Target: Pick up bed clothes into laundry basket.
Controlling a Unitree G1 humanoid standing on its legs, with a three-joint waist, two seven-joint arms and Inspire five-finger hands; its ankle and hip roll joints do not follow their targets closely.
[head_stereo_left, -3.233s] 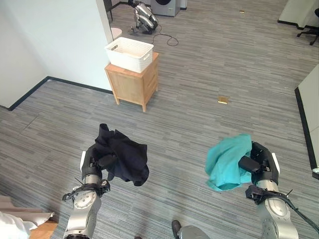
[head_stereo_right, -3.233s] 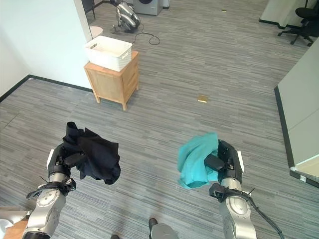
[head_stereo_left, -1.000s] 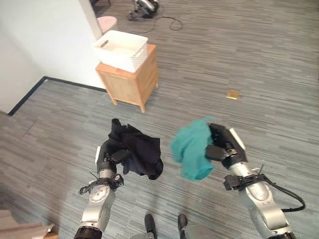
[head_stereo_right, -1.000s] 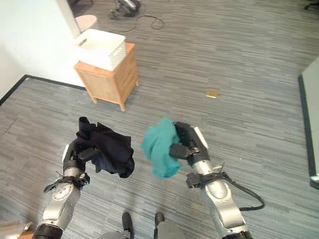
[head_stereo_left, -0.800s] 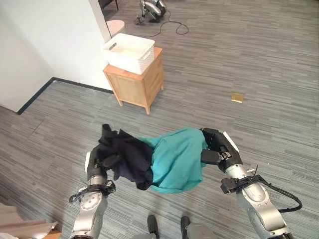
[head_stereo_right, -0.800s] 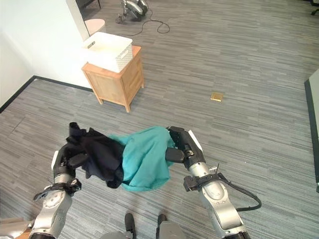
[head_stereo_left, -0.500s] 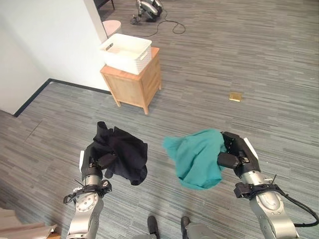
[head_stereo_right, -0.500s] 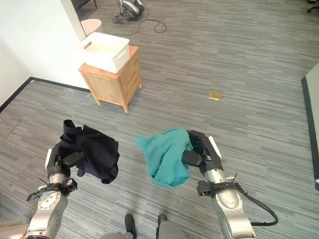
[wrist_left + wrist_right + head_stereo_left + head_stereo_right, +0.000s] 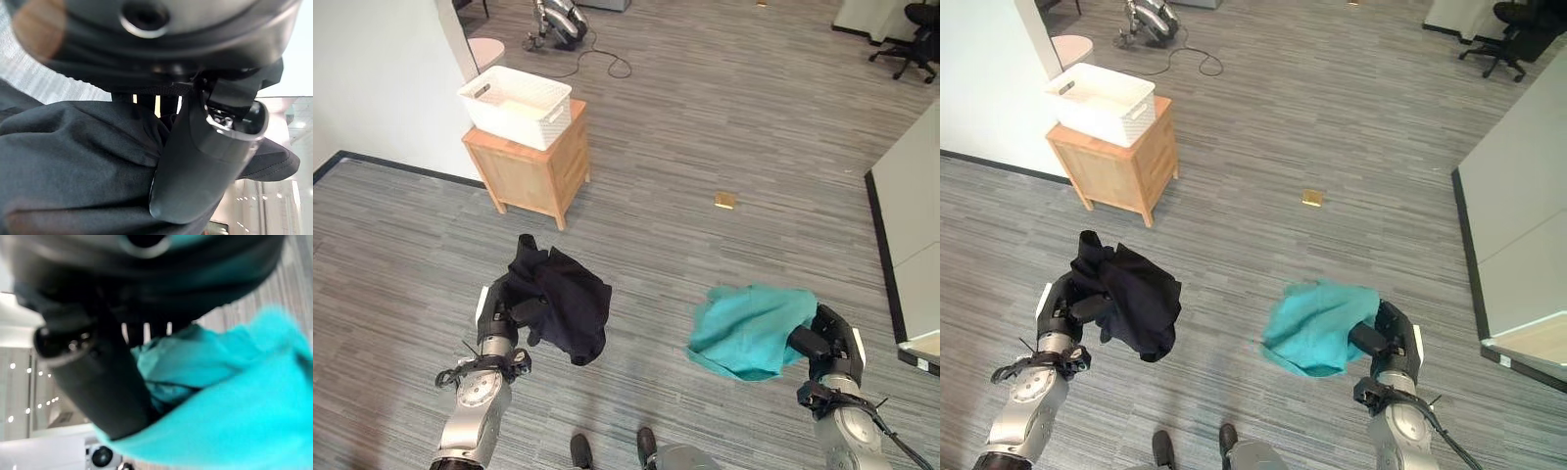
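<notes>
Left robot hand [image 9: 514,315] up at chest height, fingers and thumb curled into a dark navy garment [image 9: 560,305] that bunches over it and droops clear of the floor. Over on the other side, the right robot hand [image 9: 1387,350] clamps a teal cloth [image 9: 1317,326], the fabric flaring out sideways towards the middle, also off the floor. Its wrist view shows the thumb [image 9: 105,377] pressed into teal folds. Well ahead and to the left, the white laundry basket [image 9: 516,100] sits on a small wooden cabinet [image 9: 530,169] beside the white wall [image 9: 382,69], well apart from both garments. A small tan square [image 9: 724,201] lies on the grey plank floor [image 9: 724,117]. No legible writing anywhere.
</notes>
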